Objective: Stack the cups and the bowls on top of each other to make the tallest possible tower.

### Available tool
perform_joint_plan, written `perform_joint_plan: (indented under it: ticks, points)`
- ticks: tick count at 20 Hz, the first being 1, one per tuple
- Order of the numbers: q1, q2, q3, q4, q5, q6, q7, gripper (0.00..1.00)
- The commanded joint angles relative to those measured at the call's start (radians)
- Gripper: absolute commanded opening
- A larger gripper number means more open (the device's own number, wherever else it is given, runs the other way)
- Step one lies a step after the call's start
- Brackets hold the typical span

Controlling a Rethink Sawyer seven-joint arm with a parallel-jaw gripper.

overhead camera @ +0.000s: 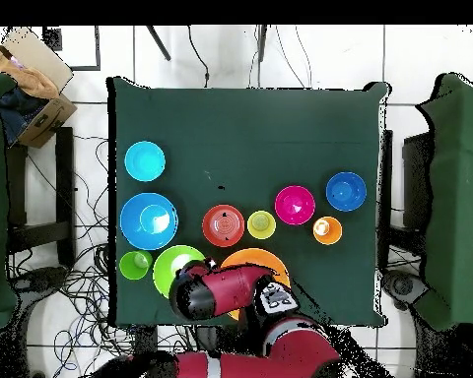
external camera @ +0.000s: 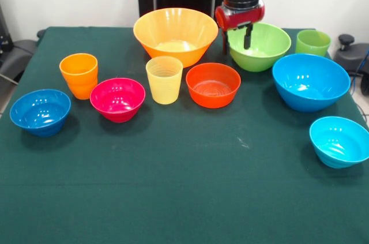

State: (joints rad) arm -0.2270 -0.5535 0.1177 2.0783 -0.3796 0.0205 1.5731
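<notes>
My gripper (external camera: 236, 39) hangs open at the left rim of the light green bowl (external camera: 265, 51), one finger (external camera: 248, 36) inside it and the other outside. The big yellow-orange bowl (external camera: 176, 33) stands to its left. In front stand the orange-red bowl (external camera: 213, 85), pale yellow cup (external camera: 164, 79), magenta bowl (external camera: 117, 100), orange cup (external camera: 79, 75) and small dark blue bowl (external camera: 40, 111). The light green cup (external camera: 313, 42), big blue bowl (external camera: 311, 82) and small cyan bowl (external camera: 340, 141) are at the right. Nothing is stacked. In the overhead view the arm (overhead camera: 216, 290) covers the gripper.
The dark green cloth table (external camera: 184, 198) has bare room along its front half. In the overhead view, other green-clothed tables stand at both sides, and a cardboard box (overhead camera: 29, 74) and cables lie on the floor.
</notes>
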Motion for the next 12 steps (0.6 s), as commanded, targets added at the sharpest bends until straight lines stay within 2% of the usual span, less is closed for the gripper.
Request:
perform_joint_plan:
  ticks: [1,12]
  points:
    - [-0.002,0.078,0.026,-0.094,-0.069,-0.064,0.084,1.0]
    - [0.006,0.1,0.014,-0.117,-0.075,-0.07,0.091,1.0]
